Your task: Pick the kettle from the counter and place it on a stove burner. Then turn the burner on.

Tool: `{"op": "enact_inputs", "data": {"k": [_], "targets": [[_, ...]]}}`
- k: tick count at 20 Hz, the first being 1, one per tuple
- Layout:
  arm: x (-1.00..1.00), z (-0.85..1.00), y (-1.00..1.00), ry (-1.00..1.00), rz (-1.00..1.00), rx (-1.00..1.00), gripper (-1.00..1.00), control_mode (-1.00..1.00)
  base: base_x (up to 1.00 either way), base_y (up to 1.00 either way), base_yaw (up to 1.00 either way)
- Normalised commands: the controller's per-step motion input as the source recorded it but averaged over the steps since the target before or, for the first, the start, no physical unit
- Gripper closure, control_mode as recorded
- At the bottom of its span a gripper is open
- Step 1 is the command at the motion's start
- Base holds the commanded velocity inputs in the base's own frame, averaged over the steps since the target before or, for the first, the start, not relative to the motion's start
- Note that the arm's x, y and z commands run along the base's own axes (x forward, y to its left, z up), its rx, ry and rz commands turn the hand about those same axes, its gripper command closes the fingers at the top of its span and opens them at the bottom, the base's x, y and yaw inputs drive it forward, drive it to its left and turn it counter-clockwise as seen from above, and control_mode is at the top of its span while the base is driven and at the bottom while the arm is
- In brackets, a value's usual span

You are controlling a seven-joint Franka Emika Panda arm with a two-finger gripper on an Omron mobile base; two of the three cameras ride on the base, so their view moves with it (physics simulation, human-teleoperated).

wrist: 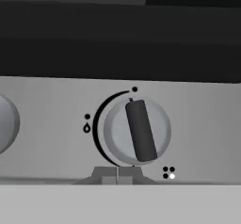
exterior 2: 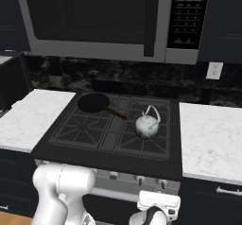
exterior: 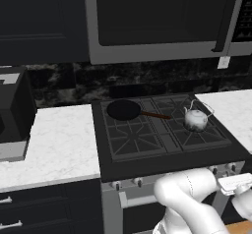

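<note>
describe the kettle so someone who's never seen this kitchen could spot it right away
Find the black gas cooktop under the microwave, set between white marble-look counters. On its right-hand burner grate sits the small round silvery-white kettle with a thin arched wire handle. Its only neighbour there is a flat black frying pan with a brown handle, at the back left.

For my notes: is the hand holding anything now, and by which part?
Nothing. The hand is shut and empty, facing a stove knob; the kettle stands free on a burner.

A second knob [wrist: 5, 123] is cut off at the hand view's left edge; the tiny marks beside the centre knob [wrist: 137, 131] are unreadable.
</note>
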Motion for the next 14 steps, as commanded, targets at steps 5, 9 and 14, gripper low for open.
{"op": "enact_inputs", "data": {"k": [5, 9, 14], "targets": [[0.0, 1.0, -0.71, -0.1, 0.0, 0.0, 1.0, -1.0, 0.0, 0.0, 0.0], [0.0, 1.0, -0.64, -0.11, 0.0, 0.0, 1.0, -1.0, 0.0, 0.0, 0.0], [0.0, 1.0, -0.59, -0.14, 0.0, 0.0, 1.0, -1.0, 0.0, 0.0, 0.0]]}}
